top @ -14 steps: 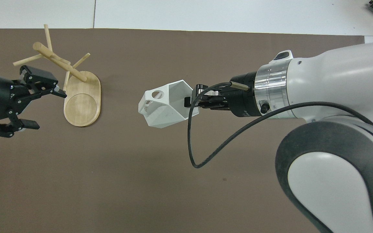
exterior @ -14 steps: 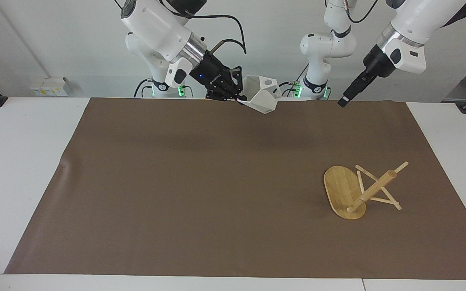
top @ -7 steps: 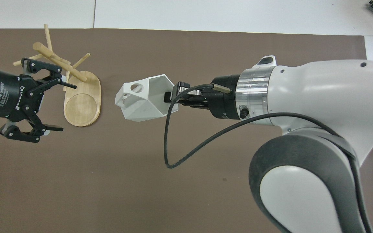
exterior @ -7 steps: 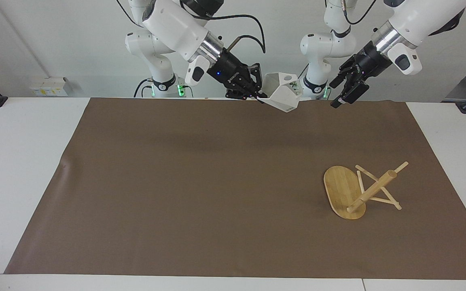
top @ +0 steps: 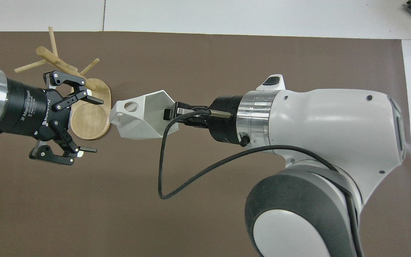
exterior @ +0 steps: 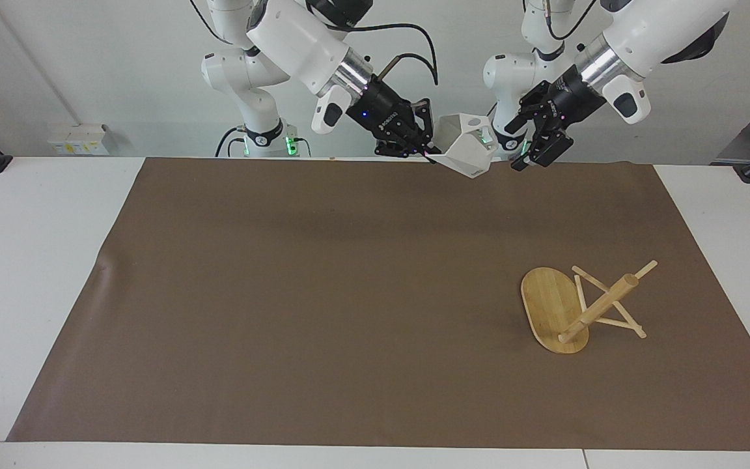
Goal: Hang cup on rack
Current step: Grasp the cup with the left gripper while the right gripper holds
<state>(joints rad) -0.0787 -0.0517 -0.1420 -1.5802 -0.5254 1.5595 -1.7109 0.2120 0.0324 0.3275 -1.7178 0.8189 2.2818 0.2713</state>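
Overhead view, brown mat (top: 191,221) over white table (top: 227,16), white wall (exterior: 88,65)

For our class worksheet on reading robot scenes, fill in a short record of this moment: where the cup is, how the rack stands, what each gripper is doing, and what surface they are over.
cup: white faceted cup, held in the air, handle hole toward the left gripper
rack: bamboo rack standing upright on the mat, toward the left arm's end
right gripper: right gripper shut on the cup's rim
left gripper: left gripper open, in the air beside the cup
surface: brown mat on a white table
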